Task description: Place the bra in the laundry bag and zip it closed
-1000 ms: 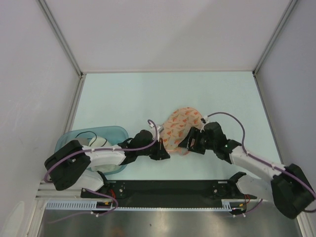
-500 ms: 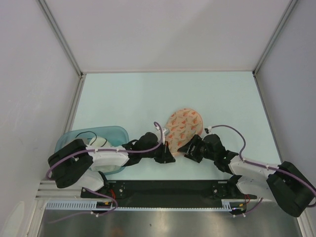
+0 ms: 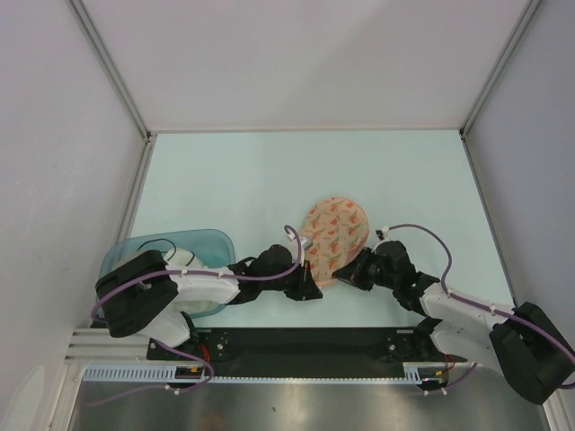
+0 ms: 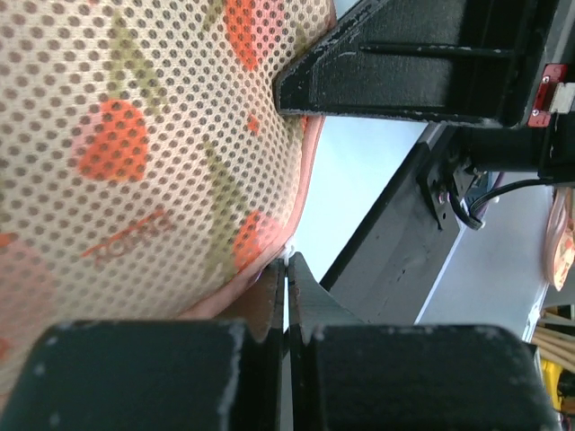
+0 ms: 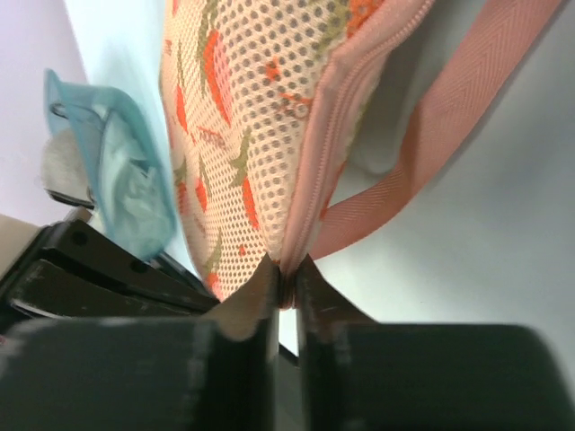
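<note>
Laundry bag (image 3: pixel 334 229) lies zipped flat on the worktop (image 3: pixel 252 180), right of the teal tub (image 3: pixel 202 238). Right claw (image 5: pixel 286 285) is clamped on the bag's zip seam beside the pink strap loop (image 5: pixel 449 99). Left claw (image 4: pixel 287 269) is pressed together, tips touching the bag's tub-side rim. Can't tell if it grips fabric.

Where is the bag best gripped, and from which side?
Grip the bag at its thin zip seam by the strap loop, coming low from the near edge: the bag lies flat, its mesh top is domed, and only the seam sticks out.
</note>
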`<state>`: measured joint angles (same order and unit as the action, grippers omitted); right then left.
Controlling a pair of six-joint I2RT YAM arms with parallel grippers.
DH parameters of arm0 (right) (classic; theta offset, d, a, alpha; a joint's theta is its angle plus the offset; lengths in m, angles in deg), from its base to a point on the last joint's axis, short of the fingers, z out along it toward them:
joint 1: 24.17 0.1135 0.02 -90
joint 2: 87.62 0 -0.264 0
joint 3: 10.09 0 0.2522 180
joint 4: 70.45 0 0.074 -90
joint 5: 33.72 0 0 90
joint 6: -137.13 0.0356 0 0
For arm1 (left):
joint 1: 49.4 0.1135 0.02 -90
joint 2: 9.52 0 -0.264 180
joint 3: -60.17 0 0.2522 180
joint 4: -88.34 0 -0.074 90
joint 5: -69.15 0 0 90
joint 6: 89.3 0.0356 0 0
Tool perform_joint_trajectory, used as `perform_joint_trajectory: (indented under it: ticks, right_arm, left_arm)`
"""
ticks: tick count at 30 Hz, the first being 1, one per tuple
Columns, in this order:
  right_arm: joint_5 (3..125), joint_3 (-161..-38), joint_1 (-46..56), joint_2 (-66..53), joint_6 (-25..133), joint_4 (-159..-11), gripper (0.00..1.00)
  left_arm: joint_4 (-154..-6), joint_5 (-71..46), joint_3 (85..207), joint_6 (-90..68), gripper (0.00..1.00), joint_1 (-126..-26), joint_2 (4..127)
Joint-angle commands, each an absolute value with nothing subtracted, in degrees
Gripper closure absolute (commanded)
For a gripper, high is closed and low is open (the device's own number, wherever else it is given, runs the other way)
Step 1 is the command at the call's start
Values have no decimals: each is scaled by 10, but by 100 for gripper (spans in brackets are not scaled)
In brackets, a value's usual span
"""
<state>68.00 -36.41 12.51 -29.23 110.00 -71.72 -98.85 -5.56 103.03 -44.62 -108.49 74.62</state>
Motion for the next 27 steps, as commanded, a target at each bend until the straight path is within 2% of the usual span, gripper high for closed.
perform_joint_trajectory:
  ticks: [1, 6, 12, 15, 16, 17, 19, 23, 24, 27]
  right_arm:
    - [729, -404, 73, -264, 1005, -784, 99]
    - [781, -439, 2, -227, 907, -814, 100]
    - [850, -528, -83, -182, 790, -876, 100]
    - [861, -582, -75, -143, 725, -924, 93]
    - [861, -597, -70, -141, 721, -933, 89]
    - [862, -601, -69, -141, 721, -934, 77]
    - [854, -604, -63, -150, 726, -933, 66]
    - [806, -615, -60, -169, 738, -985, 31]
    - [762, -616, -56, -175, 751, -1005, 23]
    - [730, -588, -36, -226, 801, -1029, 11]
  left_arm:
    - [-1016, -56, 1023, -471, 100, -1092, 756]
    - [-1022, -69, 994, -488, 100, -1091, 744]
    - [-923, -113, 1006, -428, 100, -1081, 691]
    - [-906, -108, 1020, -406, 100, -1072, 685]
    - [-906, -104, 1024, -404, 100, -1071, 687]
    - [-906, -93, 1030, -400, 100, -1071, 695]
    - [-912, -80, 1050, -401, 100, -1071, 707]
    - [-941, -55, 1078, -417, 100, -1071, 731]
    - [-945, -51, 1087, -419, 100, -1071, 739]
    - [-948, -47, 1111, -422, 100, -1071, 749]
